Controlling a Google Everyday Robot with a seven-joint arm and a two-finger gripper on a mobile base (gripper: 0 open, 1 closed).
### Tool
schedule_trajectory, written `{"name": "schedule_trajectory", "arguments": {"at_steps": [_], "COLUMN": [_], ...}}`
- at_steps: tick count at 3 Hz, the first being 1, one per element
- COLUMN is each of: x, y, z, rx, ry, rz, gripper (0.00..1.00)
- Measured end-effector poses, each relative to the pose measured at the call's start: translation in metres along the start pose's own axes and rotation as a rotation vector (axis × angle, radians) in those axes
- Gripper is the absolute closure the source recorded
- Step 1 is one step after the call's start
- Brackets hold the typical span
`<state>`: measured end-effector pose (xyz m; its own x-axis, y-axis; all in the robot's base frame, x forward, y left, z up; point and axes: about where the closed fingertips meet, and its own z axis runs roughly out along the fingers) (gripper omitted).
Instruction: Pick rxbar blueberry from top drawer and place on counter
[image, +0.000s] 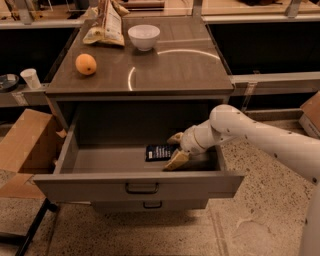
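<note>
The top drawer (140, 186) is pulled open below the counter (175, 70). The rxbar blueberry (158, 152), a flat dark wrapper with white lettering, lies on the drawer floor right of the middle. My gripper (175, 149) is inside the drawer at the bar's right end. It is open, with one tan finger (174, 138) behind the bar's end and the other (175, 160) in front of it. The bar still lies flat on the drawer floor.
On the counter stand an orange (86, 64), a white bowl (144, 36) and a tan snack bag (106, 25). A cardboard box (25, 145) sits left of the drawer. A narrower lower drawer (150, 204) is shut beneath. A paper cup (31, 78) is at far left.
</note>
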<state>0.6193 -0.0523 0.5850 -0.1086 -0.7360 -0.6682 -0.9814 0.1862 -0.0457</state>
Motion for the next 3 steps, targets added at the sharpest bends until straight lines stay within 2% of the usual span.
{"name": "schedule_trajectory", "arguments": {"at_steps": [1,2,3], "x": [-0.005,-0.018,-0.040], "y": [0.000,0.003,0.009], "z": [-0.005,-0.024,-0.076], "rx": [0.000,0.050,0.127], "ry": [0.000,-0.098,-0.209], "rz": [0.000,-0.037,-0.135], "gripper": [0.94,1.00,1.00]}}
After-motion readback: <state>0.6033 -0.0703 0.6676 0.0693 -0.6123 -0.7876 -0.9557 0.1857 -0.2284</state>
